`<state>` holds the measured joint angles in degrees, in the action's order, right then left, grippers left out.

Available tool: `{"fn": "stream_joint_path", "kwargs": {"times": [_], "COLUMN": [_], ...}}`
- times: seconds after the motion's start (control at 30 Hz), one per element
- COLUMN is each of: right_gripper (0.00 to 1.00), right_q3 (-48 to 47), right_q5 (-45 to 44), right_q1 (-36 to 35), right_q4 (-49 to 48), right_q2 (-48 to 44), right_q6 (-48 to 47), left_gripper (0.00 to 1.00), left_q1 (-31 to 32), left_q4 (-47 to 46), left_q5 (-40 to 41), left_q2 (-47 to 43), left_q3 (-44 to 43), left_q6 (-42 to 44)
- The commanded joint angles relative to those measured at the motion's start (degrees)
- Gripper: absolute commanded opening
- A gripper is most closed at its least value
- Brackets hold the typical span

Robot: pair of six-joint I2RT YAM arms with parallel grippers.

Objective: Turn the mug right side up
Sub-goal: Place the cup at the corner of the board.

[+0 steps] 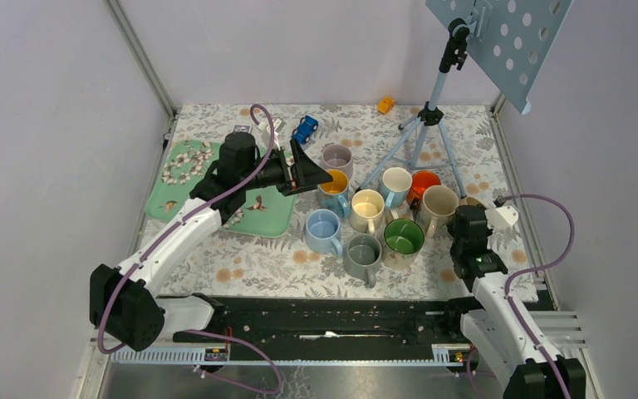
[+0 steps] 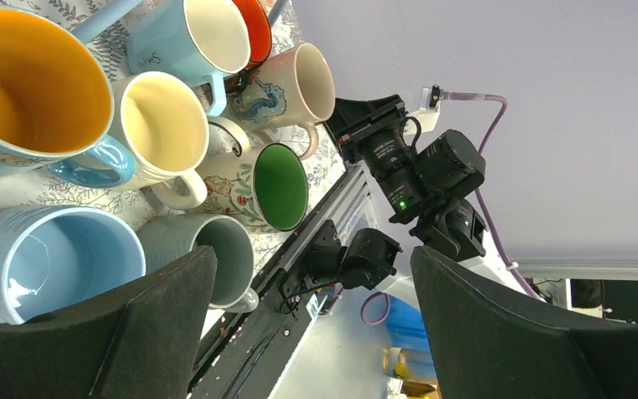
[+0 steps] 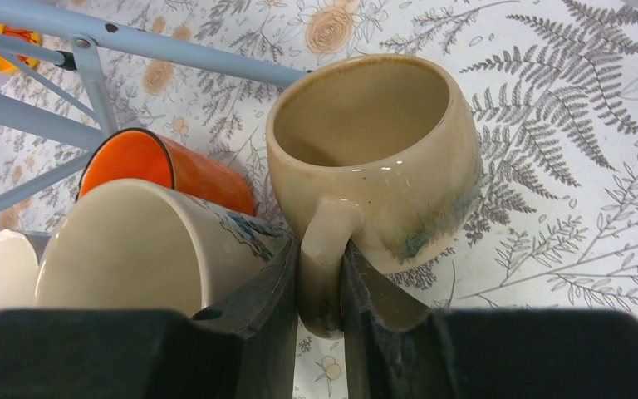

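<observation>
The mug is round and beige with a blue-green smear, and it shows best in the right wrist view. Its mouth faces up and toward the camera over the fern-print cloth. My right gripper is shut on its handle, one finger on each side. From above, the right gripper covers most of this mug at the right end of the mug cluster. My left gripper hangs open and empty above the cluster's left end, beside a yellow-lined mug; from its own wrist camera the left gripper holds nothing.
Several upright mugs crowd the middle: cream, orange, green-lined, grey, light blue. A tripod stands behind them. A green tray lies at left, with a blue toy car and an orange toy further back.
</observation>
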<state>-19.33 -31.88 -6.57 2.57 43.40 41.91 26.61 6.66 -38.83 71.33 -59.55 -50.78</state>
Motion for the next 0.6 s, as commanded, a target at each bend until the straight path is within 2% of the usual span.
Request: {"fn": "stream_joint_path", "kwargs": {"times": [0.0, 0.57], "right_gripper": [0.02, 0.06], "right_q3": [-1.3, -3.24], "right_q5": [1.9, 7.13], "right_q1": [0.55, 0.56], "right_q4": [11.08, 21.77], "right_q2": [0.27, 0.59], "right_q6": [2.78, 8.14], "left_gripper": [0.91, 0.91], "left_q1": [0.26, 0.26], "left_q4": [-1.63, -1.47], "left_q5": [-1.05, -1.16], "left_q2": [-1.48, -1.39], "left_q3": [-1.75, -1.69], "left_q6": [0.56, 0.31]}}
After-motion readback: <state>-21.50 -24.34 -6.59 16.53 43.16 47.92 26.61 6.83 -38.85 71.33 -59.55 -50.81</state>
